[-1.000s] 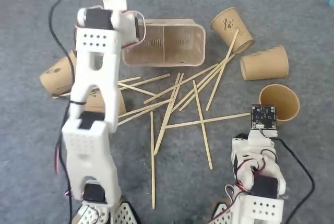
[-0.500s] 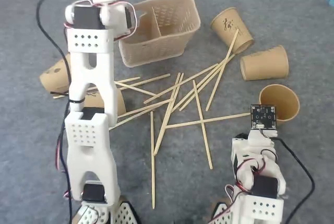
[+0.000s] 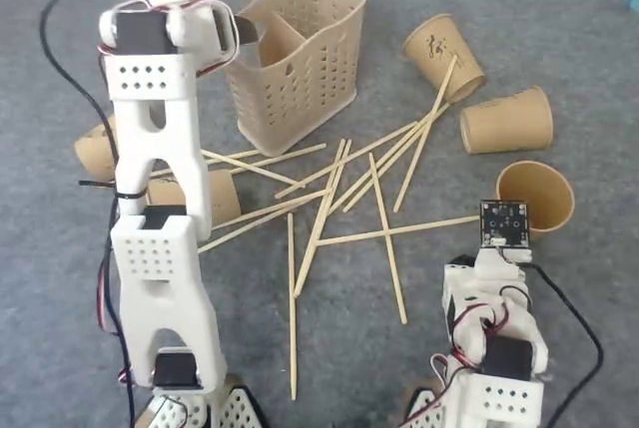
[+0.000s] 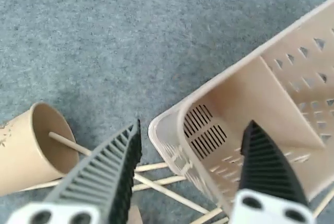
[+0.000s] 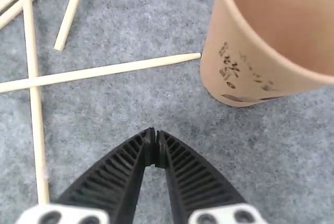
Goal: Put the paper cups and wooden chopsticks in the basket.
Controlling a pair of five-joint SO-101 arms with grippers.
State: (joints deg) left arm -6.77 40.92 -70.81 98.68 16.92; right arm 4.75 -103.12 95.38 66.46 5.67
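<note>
Basket (image 3: 300, 79) wall sat between the left gripper's (image 4: 194, 126) spread fingers, the basket upright at twelve o'clock on the table (image 3: 379, 368), while the right gripper (image 5: 155, 132), fingers pressed together, hung beside a paper cup (image 5: 261, 51) at three o'clock, wooden chopsticks (image 3: 329, 199) strewn centrally

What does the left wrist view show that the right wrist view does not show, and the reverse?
Left wrist, not right wrist: the basket, one wall standing inside the open left gripper, and a cup lying on its side with a chopstick in its mouth. Right wrist, not left wrist: the shut right gripper before a standing cup. Both: loose chopsticks on grey carpet.
</note>
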